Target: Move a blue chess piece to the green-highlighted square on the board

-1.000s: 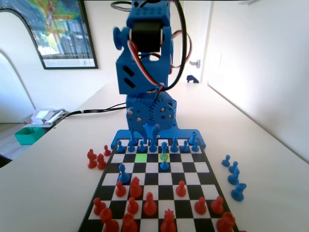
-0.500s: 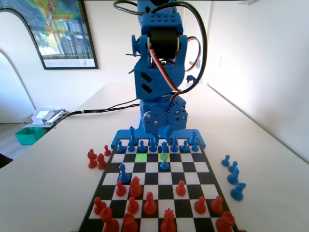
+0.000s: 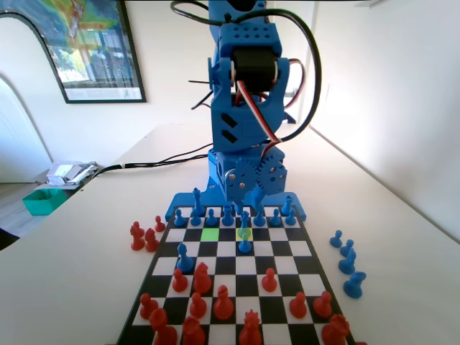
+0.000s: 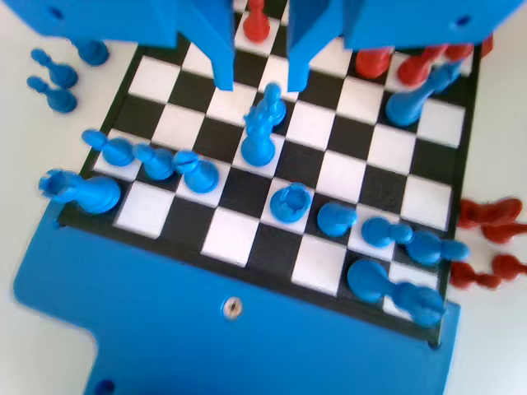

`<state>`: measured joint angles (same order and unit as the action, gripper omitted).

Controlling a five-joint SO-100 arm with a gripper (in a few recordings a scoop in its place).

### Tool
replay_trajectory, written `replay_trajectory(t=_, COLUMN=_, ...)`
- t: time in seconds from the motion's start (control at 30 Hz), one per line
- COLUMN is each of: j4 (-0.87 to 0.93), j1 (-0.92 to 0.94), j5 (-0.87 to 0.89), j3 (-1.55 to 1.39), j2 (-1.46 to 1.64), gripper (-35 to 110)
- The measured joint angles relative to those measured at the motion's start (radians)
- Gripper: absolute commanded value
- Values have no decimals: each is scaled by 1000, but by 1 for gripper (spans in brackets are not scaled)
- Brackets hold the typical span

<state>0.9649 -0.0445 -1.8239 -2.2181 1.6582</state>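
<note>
In the wrist view the slim blue chess piece [image 4: 260,132] stands upright on the board [image 4: 247,191], just below my gripper [image 4: 259,84]. The gripper is nearly shut, with one jaw on either side above the piece's top and nothing held. In the fixed view the same piece [image 3: 245,244] stands two columns right of the green-highlighted square [image 3: 210,233], and its top overlaps the paler yellow-green square [image 3: 244,233]. The blue arm [image 3: 248,108] leans down over the board's far rows.
Blue pawns [image 4: 156,161] and back-row pieces [image 4: 288,202] crowd close around the slim piece. Red pieces [image 3: 223,305] hold the near rows, and a lone blue pawn [image 3: 184,259] stands mid-board. Beside the board sit several blue pieces [image 3: 347,262] on the right and red ones [image 3: 144,236] on the left.
In the fixed view the arm has swung to the right, from left of the board's centre to over the column of the slim blue piece. No piece has moved.
</note>
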Motion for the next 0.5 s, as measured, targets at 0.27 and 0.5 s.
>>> replay_trajectory(t=0.27, j4=-54, j1=6, j5=-23, j3=-64, j2=-12, gripper=10)
replay_trajectory(t=0.5, j4=-94, j1=14, j5=-44, j3=-92, j2=-12, gripper=10)
